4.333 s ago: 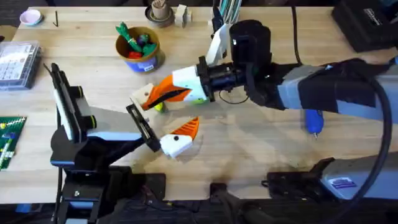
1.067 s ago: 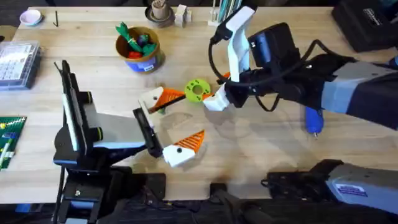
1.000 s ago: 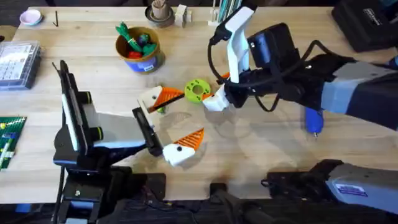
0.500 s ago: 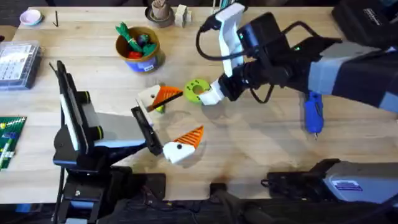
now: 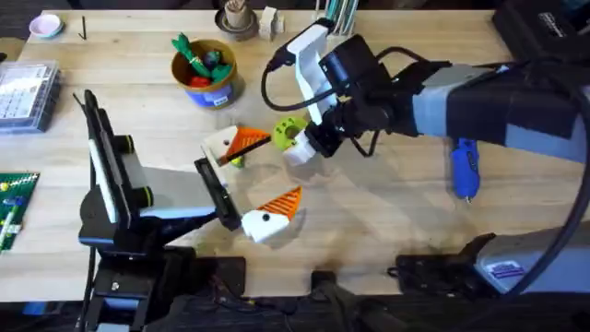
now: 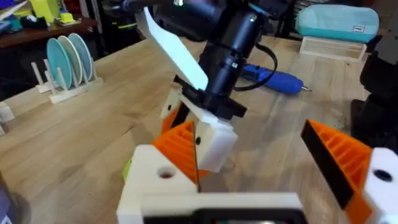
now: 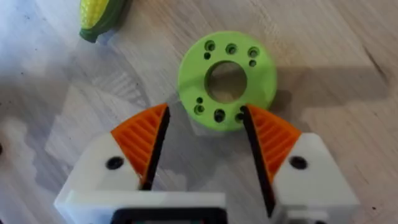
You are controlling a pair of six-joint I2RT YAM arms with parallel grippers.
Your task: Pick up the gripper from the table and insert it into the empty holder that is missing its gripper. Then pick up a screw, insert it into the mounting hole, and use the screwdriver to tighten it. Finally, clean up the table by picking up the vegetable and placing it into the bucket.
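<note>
Broadly, I see the desk (image 5: 387, 217) with bare wood across its near middle and right, and clutter kept to the far and left edges: a parts box (image 5: 26, 92) and a green board (image 5: 14, 205) at the left edge, a small bowl (image 5: 45, 25) in the far left corner.

My right arm reaches across from the right, its tool (image 5: 297, 148) low over the desk's middle. From its wrist camera the right tool (image 7: 204, 140) is spread wide, the two orange pads (image 7: 144, 138) just short of the green disc (image 7: 227, 79), which lies flat on the wood; the disc's near rim sits between the pad tips, not gripped. The same disc (image 5: 289, 132) shows beside the tool from above.

My left arm sits low at the left, its tool (image 5: 247, 180) pointing right, fingers wide apart with nothing between them. From its wrist camera the left tool (image 6: 261, 162) faces the right arm close ahead.

The bucket (image 5: 204, 70) stands far left of centre, well apart from both tools, with red and green toys inside. The screwdriver (image 5: 464, 171) lies at the right, under my right arm, with open wood around it. The vegetable (image 7: 102, 17) lies on the wood near the disc, beyond the right tool, untouched.
</note>
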